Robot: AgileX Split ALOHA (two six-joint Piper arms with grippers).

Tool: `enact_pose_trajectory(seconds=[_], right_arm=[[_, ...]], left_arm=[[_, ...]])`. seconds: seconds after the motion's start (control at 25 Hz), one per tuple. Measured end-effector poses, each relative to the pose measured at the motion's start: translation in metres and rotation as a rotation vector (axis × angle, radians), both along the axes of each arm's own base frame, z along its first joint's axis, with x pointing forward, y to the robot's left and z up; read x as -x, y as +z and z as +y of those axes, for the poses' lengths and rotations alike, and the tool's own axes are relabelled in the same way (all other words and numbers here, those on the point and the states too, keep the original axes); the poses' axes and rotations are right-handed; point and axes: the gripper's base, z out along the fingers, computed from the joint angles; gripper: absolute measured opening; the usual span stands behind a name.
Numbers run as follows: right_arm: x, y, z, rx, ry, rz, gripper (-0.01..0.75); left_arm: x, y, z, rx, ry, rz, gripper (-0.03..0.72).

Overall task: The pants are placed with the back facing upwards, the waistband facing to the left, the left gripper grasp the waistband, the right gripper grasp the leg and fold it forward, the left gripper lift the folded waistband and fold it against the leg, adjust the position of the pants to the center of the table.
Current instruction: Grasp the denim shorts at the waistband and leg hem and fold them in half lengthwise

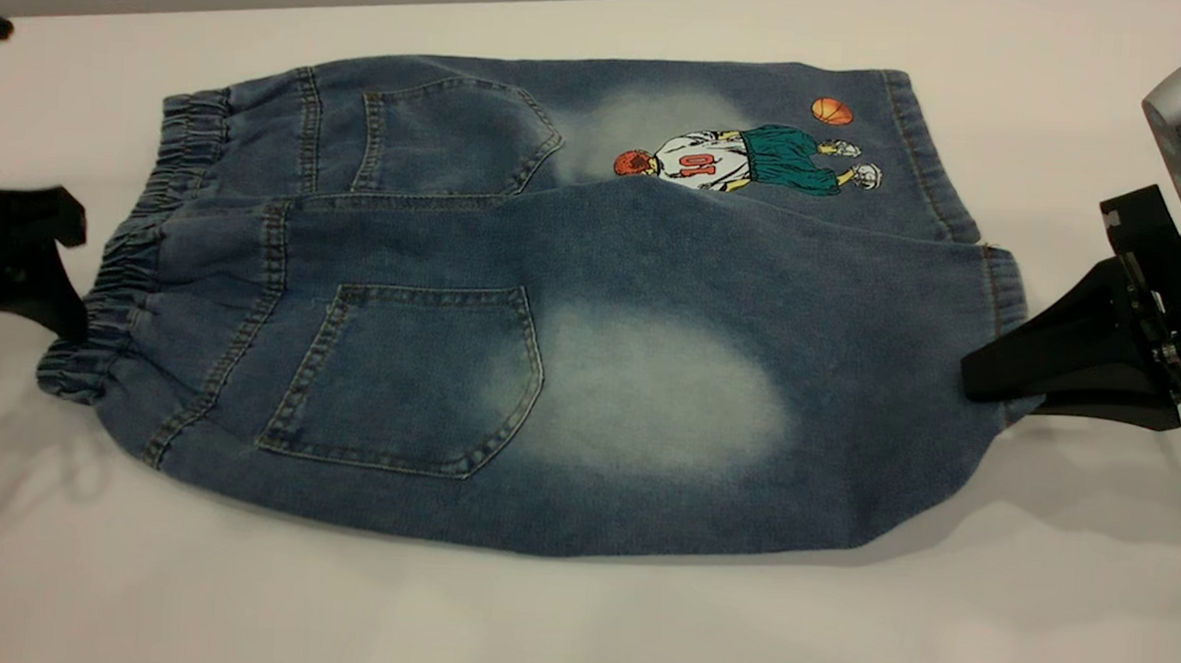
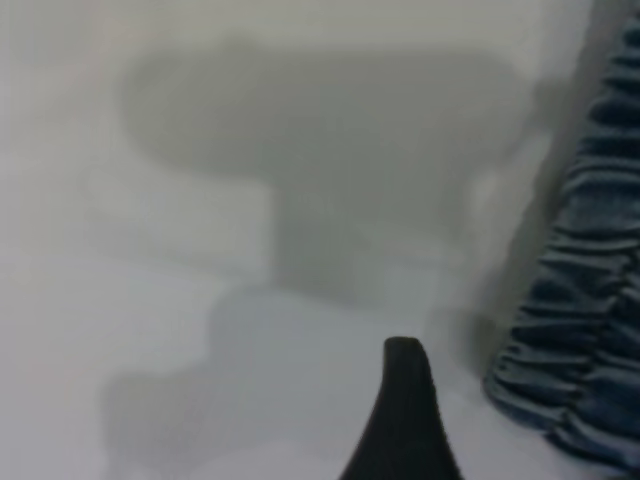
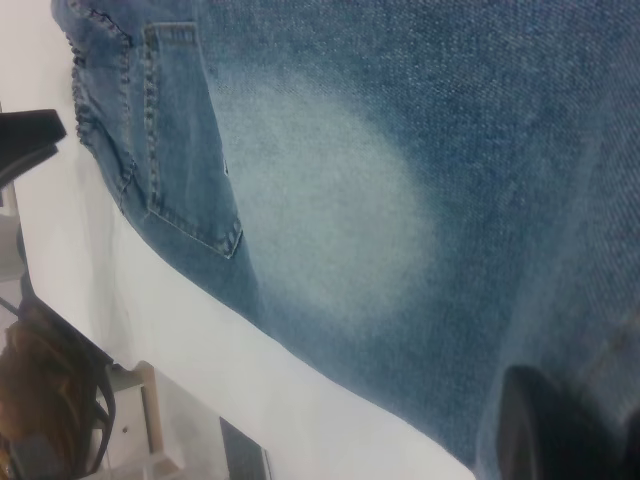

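Pants (image 1: 549,370) lie lengthwise across the view — waistband (image 1: 119,281) left; hems right.

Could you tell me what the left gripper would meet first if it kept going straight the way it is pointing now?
Most likely the waistband: the left gripper points toward the gathered elastic edge of the pants, which lies right ahead. Contact cannot be confirmed.

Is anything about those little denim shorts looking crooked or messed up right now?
Nothing is damaged or spilled. The shorts just aren't flat: the near leg lies overlapping the printed leg, its hem held at the right end effector. The left end effector is at the waistband.
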Motion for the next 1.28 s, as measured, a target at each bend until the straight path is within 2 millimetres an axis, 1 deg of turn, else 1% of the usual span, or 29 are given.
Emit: enact_pose_trajectory(seconds=[0.24,0.36,0.64,0.84,0.92,1.16,1.28], right_arm=[[0.0,0.0,0.0,-0.004,0.001,-0.001,0.011],[0.0,0.0,0.0,-0.004,0.001,-0.001,0.011],[0.0,0.0,0.0,-0.004,0.001,-0.001,0.011],[0.001,0.0,0.0,-0.004,0.008,-0.001,0.011],[0.001,0.0,0.0,-0.004,0.008,-0.001,0.011],[0.0,0.0,0.0,-0.003,0.006,0.0,0.011],[0.0,0.0,0.0,-0.003,0.006,0.0,0.011]], left_arm=[[0.0,-0.019,0.001,-0.008,0.006,0.033,0.51],[-0.001,-0.023,-0.003,-0.014,-0.006,0.025,0.51],[-0.01,-0.021,-0.028,0.004,-0.069,0.029,0.51],[-0.022,-0.015,-0.031,0.009,-0.081,0.007,0.503],[-0.023,-0.015,-0.031,0.008,-0.081,0.002,0.478],[-0.02,-0.015,-0.032,0.025,-0.059,0.036,0.34],[-0.019,-0.016,-0.032,0.027,-0.06,0.045,0.307]])
